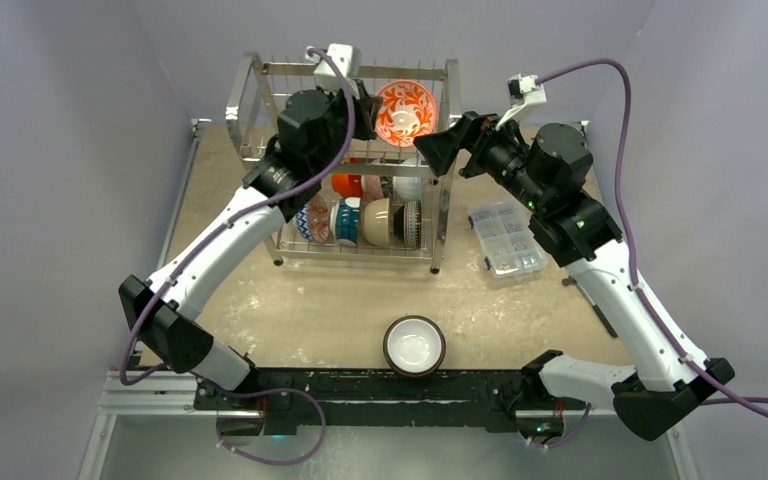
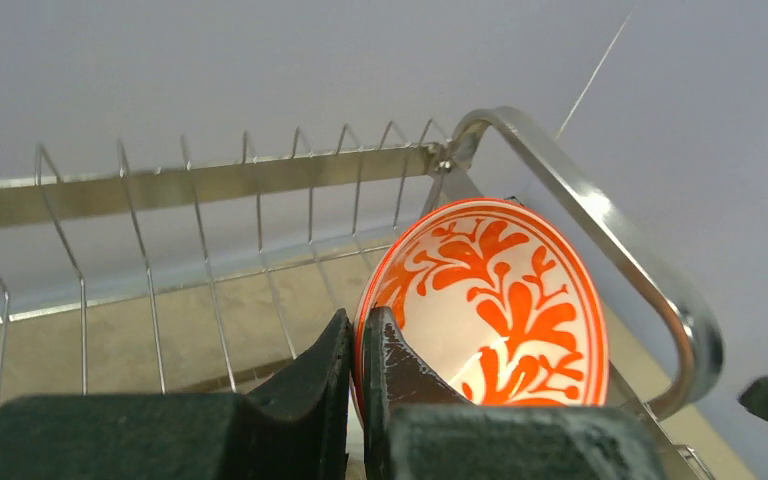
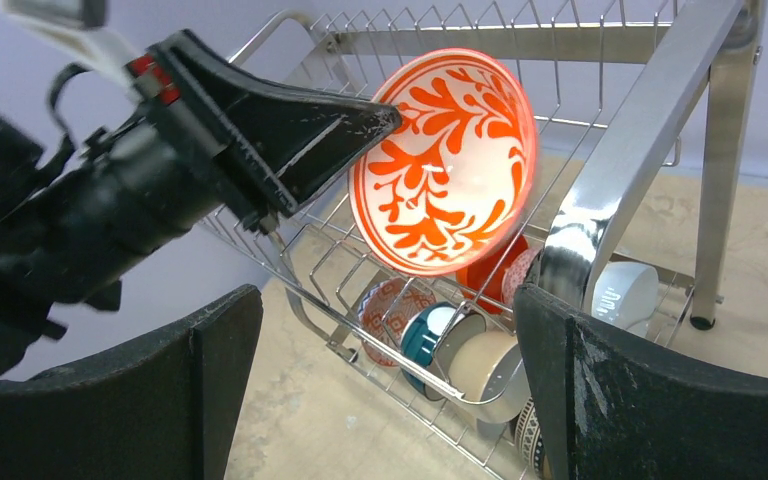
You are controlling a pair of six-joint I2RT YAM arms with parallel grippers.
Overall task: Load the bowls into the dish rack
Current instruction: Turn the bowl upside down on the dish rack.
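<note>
Steel wire makes up the tall two-tier dish rack [image 1: 355, 253], which stands at the far middle of the tan worktop [image 1: 310, 310]. We see the left arm [image 1: 210, 250] stretch from the near left up to the rack's top tier. There the left fingers [image 2: 378, 365] are pressed together on the rim of the orange-and-white floral ceramic bowl [image 2: 505, 300]. That bowl stands tilted on edge at the right end of the top tier, close to the right rail, its painted inside turned toward the near right. We cannot tell whether it rests on the wires.

On the lower tier a row of bowls stands on edge. From the left these are a blue-and-red patterned bowl [image 1: 315, 220], a white bowl with a teal outside [image 1: 345, 222], a tan bowl [image 1: 378, 222] and a grey-black patterned bowl [image 1: 412, 222]. Behind that row a glossy orange-red bowl [image 1: 348, 185] shows.

At the near middle of the worktop, a white bowl with a brown outside [image 1: 415, 345] sits upright, well apart from the rack.

Just right of the rack's top tier the right fingers [image 1: 442, 148] hang spread wide, holding nothing, pointed toward the floral bowl. Farther right, a clear plastic compartment box [image 1: 505, 238] lies on the worktop near the rack's right legs.
</note>
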